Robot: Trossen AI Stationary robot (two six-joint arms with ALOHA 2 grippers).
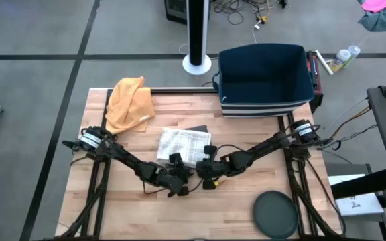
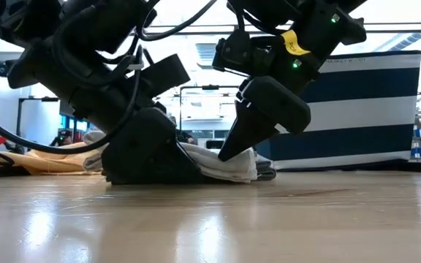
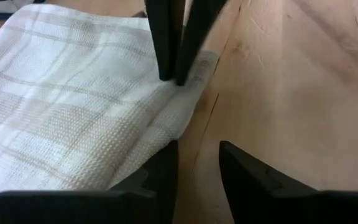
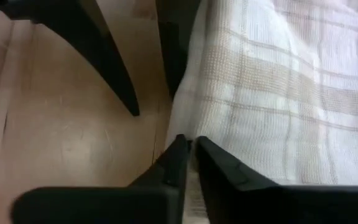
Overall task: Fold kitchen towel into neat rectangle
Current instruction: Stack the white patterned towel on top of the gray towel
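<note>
Both grippers stand closest to you, low on the table [image 1: 246,214], at the near edge of the kitchen towel [image 1: 183,144]. Your right gripper [image 4: 188,155] has its fingers pinched together on the towel's corner hem. Your left gripper [image 3: 197,165] is partly open, one finger touching the towel's edge, and I cannot tell if it holds cloth. The towel lies in the middle of the table, already folded into some layers. It looks light, soft and limp, so you should grip it at corners. Bare wood in front gives you room. An orange cloth [image 1: 129,104] lies near on the left, a blue bin [image 1: 265,80] behind, and a dark round lid [image 1: 275,214] toward the front right.
</note>
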